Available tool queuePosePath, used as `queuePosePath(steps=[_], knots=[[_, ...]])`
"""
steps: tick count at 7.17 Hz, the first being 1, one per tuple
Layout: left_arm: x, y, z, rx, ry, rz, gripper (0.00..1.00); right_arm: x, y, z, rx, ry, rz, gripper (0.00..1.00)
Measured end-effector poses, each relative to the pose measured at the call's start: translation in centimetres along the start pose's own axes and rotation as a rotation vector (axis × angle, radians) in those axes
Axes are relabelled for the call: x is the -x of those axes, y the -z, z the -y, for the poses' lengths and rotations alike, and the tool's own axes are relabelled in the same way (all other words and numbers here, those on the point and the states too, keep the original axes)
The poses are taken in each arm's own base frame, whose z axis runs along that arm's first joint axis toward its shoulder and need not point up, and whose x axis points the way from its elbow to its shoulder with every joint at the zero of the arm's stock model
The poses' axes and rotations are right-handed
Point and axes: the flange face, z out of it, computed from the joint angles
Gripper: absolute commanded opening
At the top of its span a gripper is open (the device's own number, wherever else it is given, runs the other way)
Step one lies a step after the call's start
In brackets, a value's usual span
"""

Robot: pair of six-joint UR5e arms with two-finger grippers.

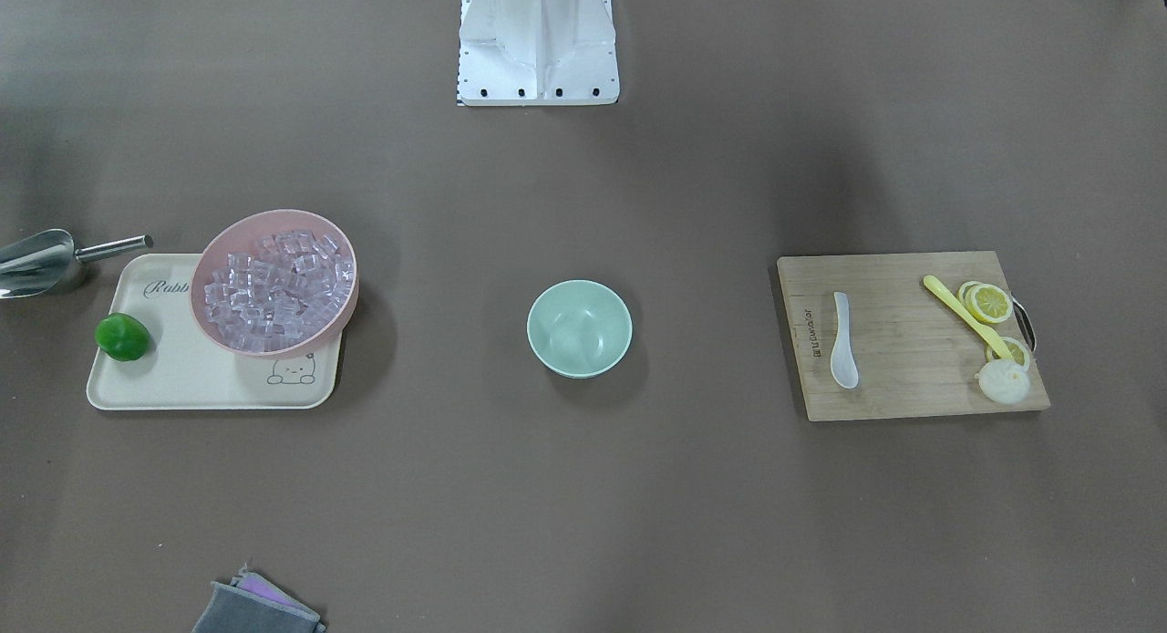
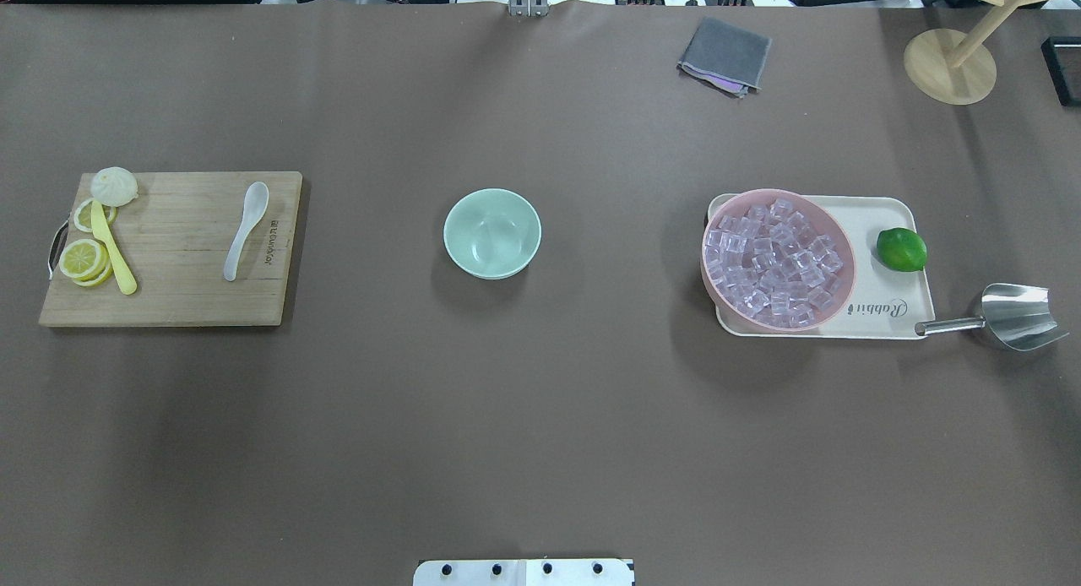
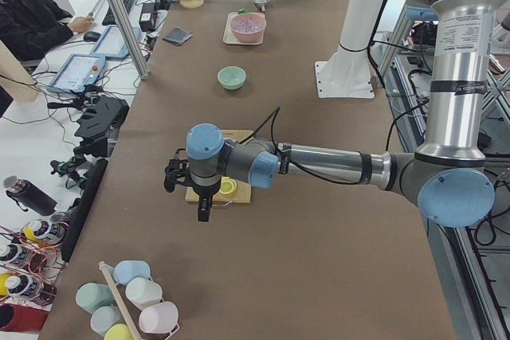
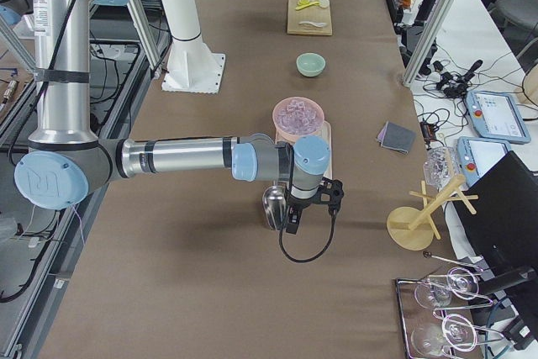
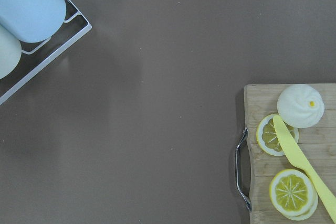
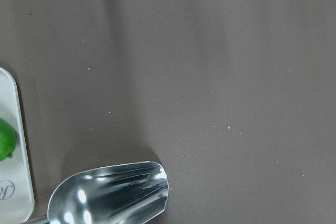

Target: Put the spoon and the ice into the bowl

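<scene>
The white spoon lies on the wooden cutting board at the table's left, also seen from the front. The mint-green bowl stands empty at the table's middle. The ice is heaped in the pink bowl on the cream tray. My left gripper hangs above the table near the board's outer end. My right gripper hangs over the steel scoop. Both show only in the side views, so I cannot tell whether they are open or shut.
A yellow knife, lemon slices and a white bun share the board. A lime sits on the tray, the steel scoop beside it. A grey cloth and a wooden stand are at the far edge.
</scene>
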Motion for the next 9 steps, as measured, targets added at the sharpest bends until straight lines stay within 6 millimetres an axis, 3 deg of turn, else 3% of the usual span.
queuePosePath(steps=[9], knots=[[-0.20, 0.14, -0.24, -0.030, -0.034, -0.010, 0.98, 0.07, 0.02, -0.05, -0.001, 0.002, 0.001, 1.00]])
